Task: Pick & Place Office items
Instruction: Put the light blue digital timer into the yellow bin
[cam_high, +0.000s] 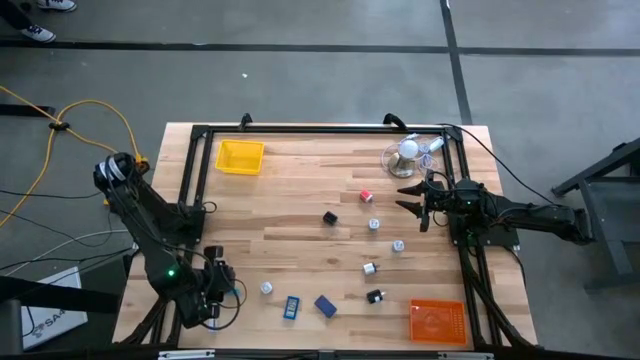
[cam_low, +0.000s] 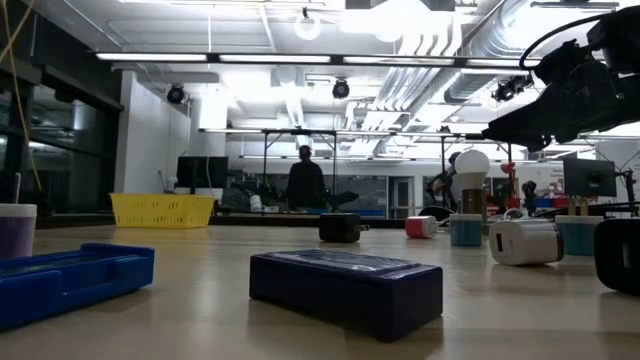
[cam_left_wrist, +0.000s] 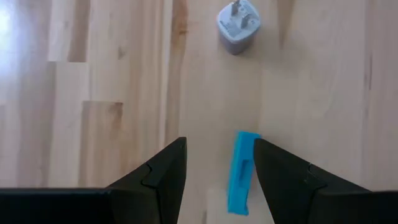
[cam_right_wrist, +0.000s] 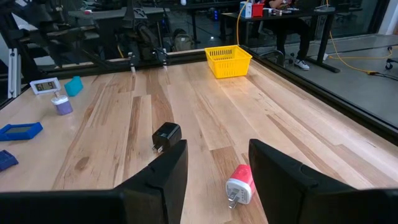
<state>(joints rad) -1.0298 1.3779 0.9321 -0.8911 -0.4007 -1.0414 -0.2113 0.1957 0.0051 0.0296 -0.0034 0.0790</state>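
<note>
Two pincers: left pincer (cam_left_wrist: 217, 168) and right pincer (cam_right_wrist: 217, 168), fingers apart, empty.
Blue block (cam_left_wrist: 241, 173): flat on table (cam_left_wrist: 112, 74), long axis running away between left fingers.
Red plug (cam_right_wrist: 239, 185): prongs toward right pincer.

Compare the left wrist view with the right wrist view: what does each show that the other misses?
Only the left wrist view: the left gripper open above the table, a light blue piece lying between its fingers, and a grey-white plug adapter further ahead.

Only the right wrist view: the right gripper open over a red and white plug, a black adapter beside it, and the yellow tray at the far edge.

Both: the wooden table, and neither gripper holding anything.
</note>
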